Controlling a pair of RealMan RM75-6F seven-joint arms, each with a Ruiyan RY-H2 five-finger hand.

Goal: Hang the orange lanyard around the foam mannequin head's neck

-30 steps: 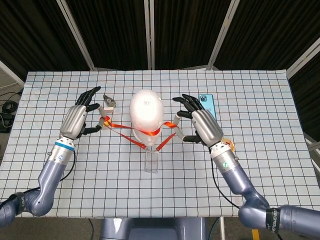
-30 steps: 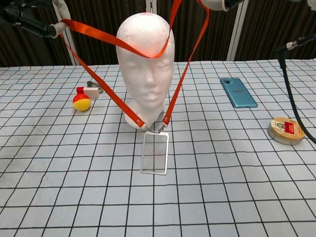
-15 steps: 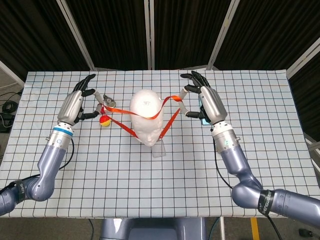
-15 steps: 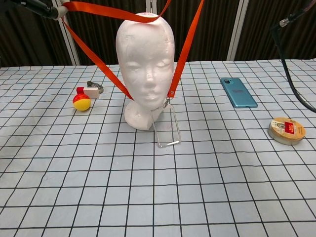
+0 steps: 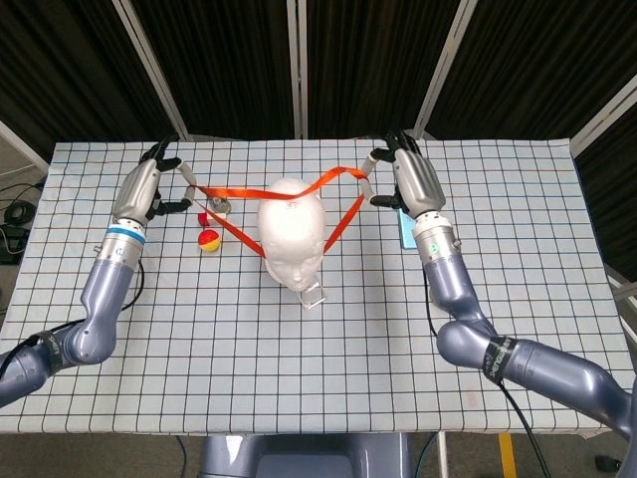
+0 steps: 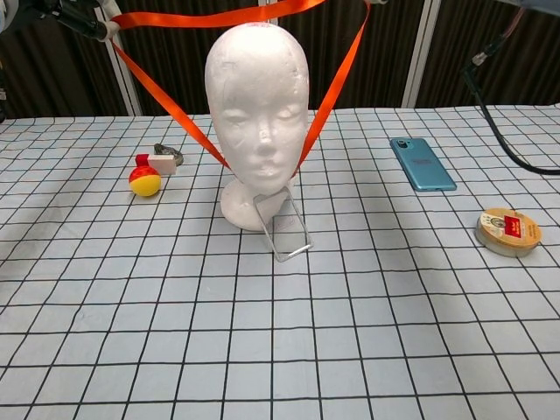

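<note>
the orange lanyard [image 5: 299, 191] is now stretched wide as an open loop above the foam mannequin head [image 5: 292, 231]. half a second ago its rear strap lay across the crown of the head; now, in the chest view, that strap runs just above the crown and seems to be free of it, though i cannot tell for sure if it touches. both hands have moved further back, away from the face side of the head, and have pulled the loop with them. the left hand [image 5: 146, 189] is well to the left of the head and its fingers [image 5: 177, 165] pinch one corner of the strap. the right hand [image 5: 411, 180] is to the right of the head and its fingers pinch the other corner. so both are grasping the lanyard, neither has released it.

the two front straps come down on each side of the face and meet under the chin, where the clear badge holder [image 6: 283, 225] hangs. it is tilted, with its lower end near the tabletop [image 6: 367, 332], in front of the base of the head.

in my judgement the loop has not yet passed the widest part of the head. what remains is to lower the rear strap behind the head to the neck and then let go.
</note>
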